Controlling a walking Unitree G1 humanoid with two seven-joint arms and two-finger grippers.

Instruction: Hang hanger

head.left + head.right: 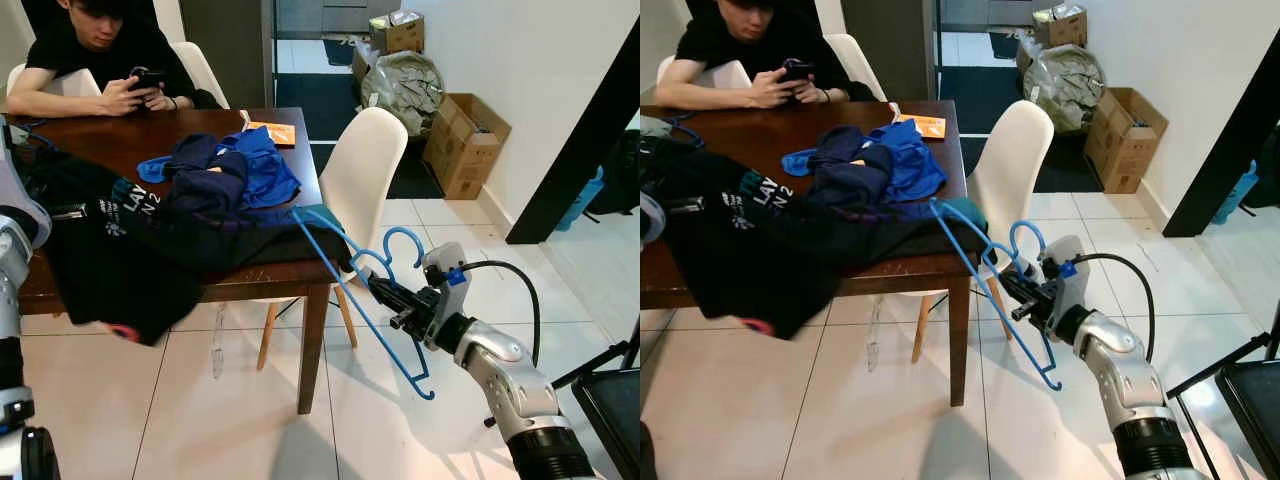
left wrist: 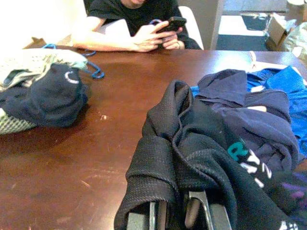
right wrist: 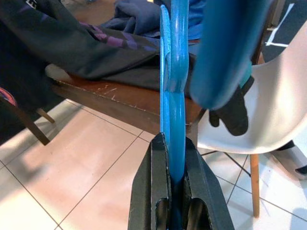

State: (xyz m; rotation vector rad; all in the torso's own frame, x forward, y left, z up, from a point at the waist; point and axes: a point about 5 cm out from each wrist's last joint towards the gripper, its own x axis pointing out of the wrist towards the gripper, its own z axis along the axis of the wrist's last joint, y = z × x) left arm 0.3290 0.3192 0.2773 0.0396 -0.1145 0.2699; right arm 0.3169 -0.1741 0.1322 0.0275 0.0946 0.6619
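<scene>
A white chair (image 1: 365, 175) stands close behind the blue hanger (image 1: 350, 290), at the corner of the brown table (image 1: 120, 140). The hanger's long side runs from 11 o'clock down to 5 o'clock, its hook up at 1 o'clock. White letters "LAY" show on the black shirt (image 1: 110, 250). The right gripper (image 1: 383, 291) pinches the hanger tight. The left gripper (image 2: 180, 218) holds the black shirt.

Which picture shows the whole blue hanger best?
The left eye view: the blue hanger shows entire, hook included, held by the right hand. The right eye view shows much the same. The right wrist view shows it edge-on, between the fingers.
</scene>
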